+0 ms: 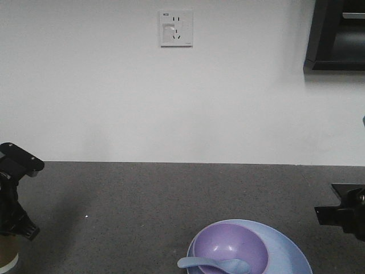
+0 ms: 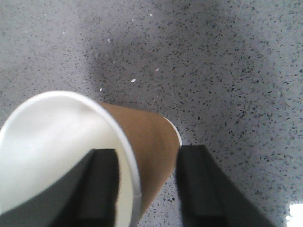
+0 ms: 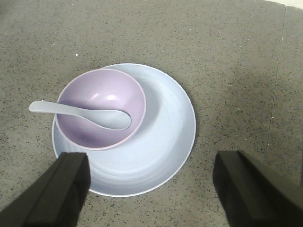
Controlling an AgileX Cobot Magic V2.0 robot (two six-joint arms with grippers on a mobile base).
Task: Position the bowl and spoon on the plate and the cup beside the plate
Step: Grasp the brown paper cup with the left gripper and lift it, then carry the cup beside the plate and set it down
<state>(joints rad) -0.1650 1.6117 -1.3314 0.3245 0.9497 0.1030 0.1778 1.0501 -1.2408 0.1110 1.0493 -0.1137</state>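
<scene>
The lavender bowl (image 3: pixel 102 90) sits on the left part of the pale blue plate (image 3: pixel 163 142). The pale spoon (image 3: pixel 85 113) lies with its scoop in the bowl and its handle over the left rim. My right gripper (image 3: pixel 151 163) hangs open high to the right of the plate, holding nothing. From the front, plate (image 1: pixel 288 251), bowl (image 1: pixel 231 242) and spoon (image 1: pixel 214 264) show at the bottom. The brown cup (image 2: pixel 147 146) is far to the left (image 1: pixel 8 251). My left gripper (image 2: pixel 147 189) straddles its rim, one finger inside, one outside, with a gap showing.
Dark speckled countertop (image 1: pixel 142 200) runs back to a white wall with a socket (image 1: pixel 175 27). A black shelf (image 1: pixel 336 34) hangs at the upper right.
</scene>
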